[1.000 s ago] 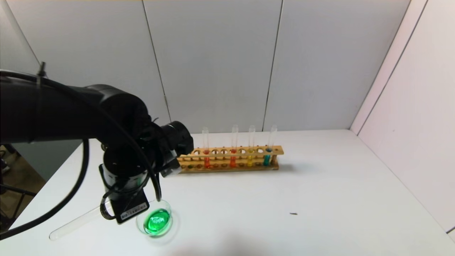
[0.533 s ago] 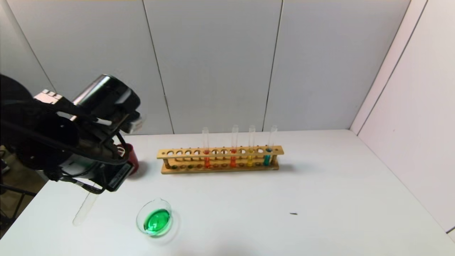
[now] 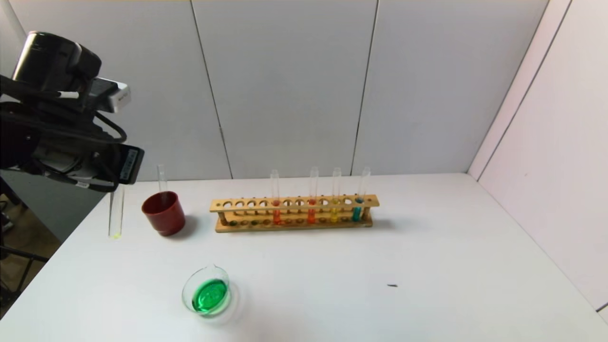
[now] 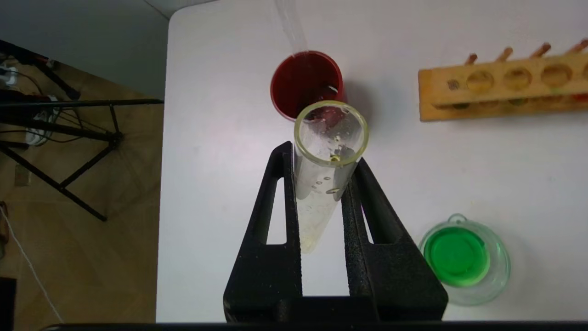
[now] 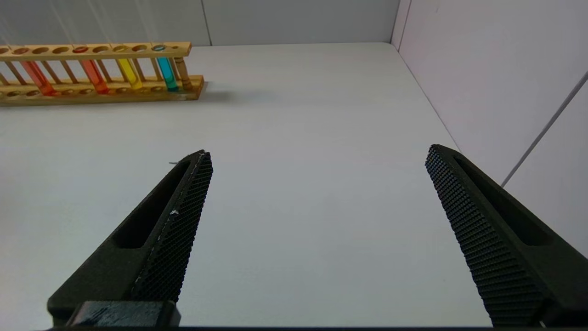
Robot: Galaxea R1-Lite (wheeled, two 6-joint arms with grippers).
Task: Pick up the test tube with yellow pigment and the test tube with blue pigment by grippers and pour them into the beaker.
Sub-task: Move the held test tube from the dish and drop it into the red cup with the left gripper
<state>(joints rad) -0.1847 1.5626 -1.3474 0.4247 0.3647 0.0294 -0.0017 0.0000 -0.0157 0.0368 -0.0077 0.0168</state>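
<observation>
My left gripper (image 3: 115, 189) is raised at the table's far left, shut on the test tube with yellow pigment (image 3: 116, 211). The tube hangs upright and nearly empty, with a yellow tint at its base. In the left wrist view both fingers (image 4: 275, 207) clamp this tube (image 4: 328, 170) below its mouth. The beaker (image 3: 186, 287) holds green liquid at the front left, apart from the gripper; it also shows in the left wrist view (image 4: 503, 266). A test tube with blue pigment (image 3: 357, 209) stands in the rack. My right gripper (image 5: 318, 151) is open and empty over bare table.
A wooden rack (image 3: 294, 222) at the back holds two orange-red tubes, a partly filled yellow tube (image 3: 335, 209) and the blue one. A dark red cup (image 3: 164, 213) beside the held tube has a clear tube (image 3: 162, 178) standing in it. Walls close the back and right.
My left arm has lifted up and to the left, away from the beaker. The held tube has turned from tilted over the beaker to upright. The red cup has come into view.
</observation>
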